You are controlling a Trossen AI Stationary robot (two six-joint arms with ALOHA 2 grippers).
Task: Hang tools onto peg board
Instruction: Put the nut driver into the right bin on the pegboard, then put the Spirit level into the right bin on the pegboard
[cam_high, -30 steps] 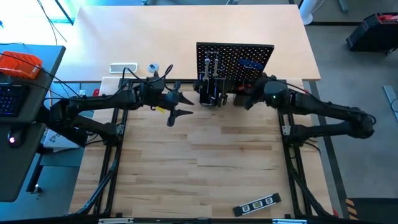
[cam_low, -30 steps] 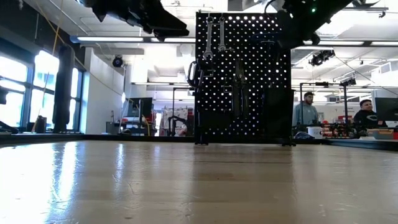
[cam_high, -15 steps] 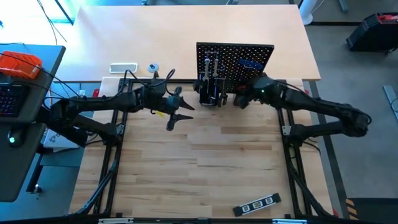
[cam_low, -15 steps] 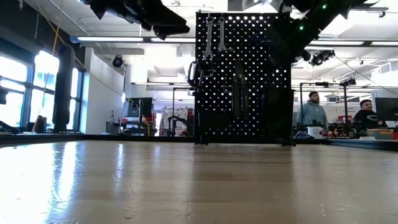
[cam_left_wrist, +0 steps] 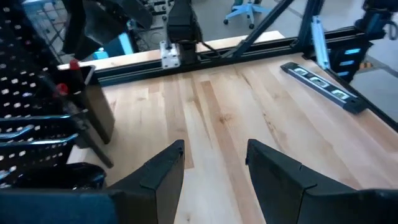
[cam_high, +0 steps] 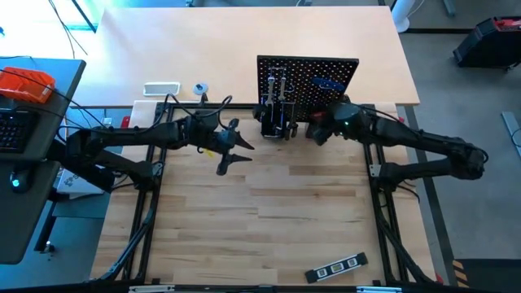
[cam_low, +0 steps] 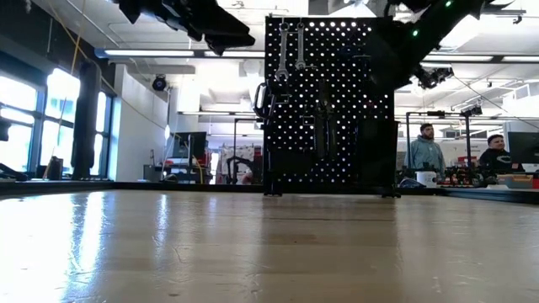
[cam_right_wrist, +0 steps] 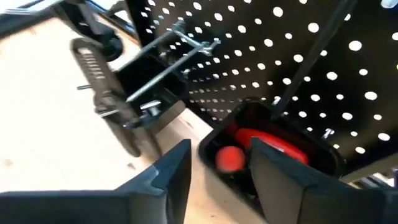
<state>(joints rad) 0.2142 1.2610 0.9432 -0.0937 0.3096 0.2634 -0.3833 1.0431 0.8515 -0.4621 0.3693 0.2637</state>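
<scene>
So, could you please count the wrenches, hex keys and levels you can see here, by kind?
Silver wrenches, hanging on the peg board: 2
Blue-handled hex key, on the peg board: 1
Black level, lying on the table: 1
Total: 4

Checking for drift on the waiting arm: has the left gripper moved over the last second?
Yes, slightly: the left gripper has shifted away from the peg board, fingers open and empty.
</scene>
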